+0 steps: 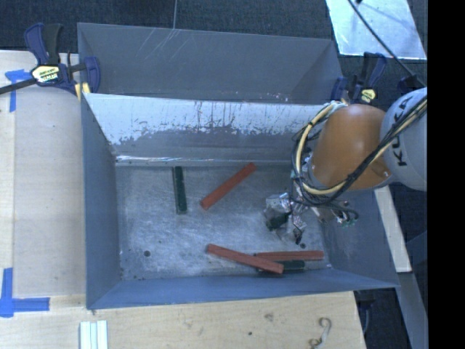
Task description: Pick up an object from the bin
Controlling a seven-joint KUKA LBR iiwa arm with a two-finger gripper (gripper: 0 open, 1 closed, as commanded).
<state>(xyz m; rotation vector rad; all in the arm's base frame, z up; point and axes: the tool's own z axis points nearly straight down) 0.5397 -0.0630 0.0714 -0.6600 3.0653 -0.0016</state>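
1. I judge this to be the approach step. My gripper (285,217) hangs low over the right side of the bin (102,195) floor, and I cannot tell whether it is released or clenched.
2. The nearest candidates are a long red-brown stick (243,259) and a shorter red-brown stick (290,255), which lie together along the near wall, close to the gripper.
3. The next move probably calls for shifting toward that wall and descending squarely across one stick.
4. The near and right walls crowd that spot. There is open floor to the left, around the orange stick (228,185) and the dark green stick (179,189).
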